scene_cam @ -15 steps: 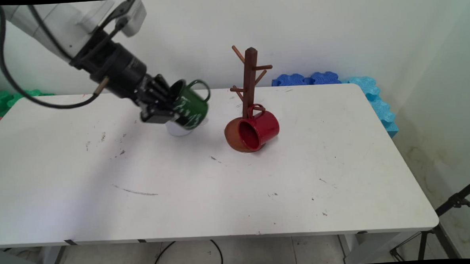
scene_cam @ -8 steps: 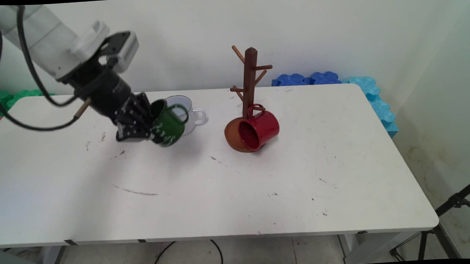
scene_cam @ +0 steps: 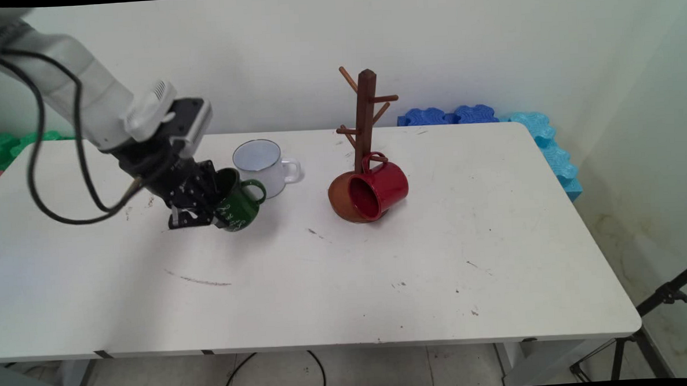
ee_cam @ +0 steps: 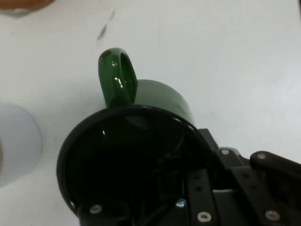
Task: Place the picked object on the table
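I pinch the green mug [scene_cam: 237, 203] by its rim, one finger inside, in my gripper [scene_cam: 205, 208] at left of centre, tilted low over the table [scene_cam: 347, 285], just beside the white mug [scene_cam: 261, 164].

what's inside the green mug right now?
One finger of the gripper reaches inside the green mug, clamping its rim. The hand view shows a dark interior and nothing else; the bottom is in shadow.
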`<state>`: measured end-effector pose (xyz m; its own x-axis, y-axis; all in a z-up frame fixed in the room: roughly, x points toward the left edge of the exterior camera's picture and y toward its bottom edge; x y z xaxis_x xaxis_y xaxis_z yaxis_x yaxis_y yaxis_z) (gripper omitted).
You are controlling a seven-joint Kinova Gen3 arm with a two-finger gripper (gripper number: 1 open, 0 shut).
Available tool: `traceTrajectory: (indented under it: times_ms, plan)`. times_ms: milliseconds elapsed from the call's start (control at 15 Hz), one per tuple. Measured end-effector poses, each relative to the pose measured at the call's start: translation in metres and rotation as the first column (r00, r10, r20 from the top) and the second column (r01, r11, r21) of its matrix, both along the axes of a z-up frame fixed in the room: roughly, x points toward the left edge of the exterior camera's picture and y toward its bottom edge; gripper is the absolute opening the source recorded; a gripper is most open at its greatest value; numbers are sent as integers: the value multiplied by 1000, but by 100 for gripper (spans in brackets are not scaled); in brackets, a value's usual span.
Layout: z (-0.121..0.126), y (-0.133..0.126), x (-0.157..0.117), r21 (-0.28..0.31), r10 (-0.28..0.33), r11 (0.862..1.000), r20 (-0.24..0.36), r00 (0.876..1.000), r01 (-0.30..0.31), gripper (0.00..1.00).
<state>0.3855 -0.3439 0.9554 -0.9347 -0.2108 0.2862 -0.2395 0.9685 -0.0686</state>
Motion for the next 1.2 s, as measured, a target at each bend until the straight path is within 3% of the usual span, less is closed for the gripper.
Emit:
traceTrajectory:
  times_ms: [467,1200]
  plan:
    - [-38,-17,5,-38,-17,999,107,994,22,0]
    - [-65,-30,6,-59,-2,998,203,979,14,0]
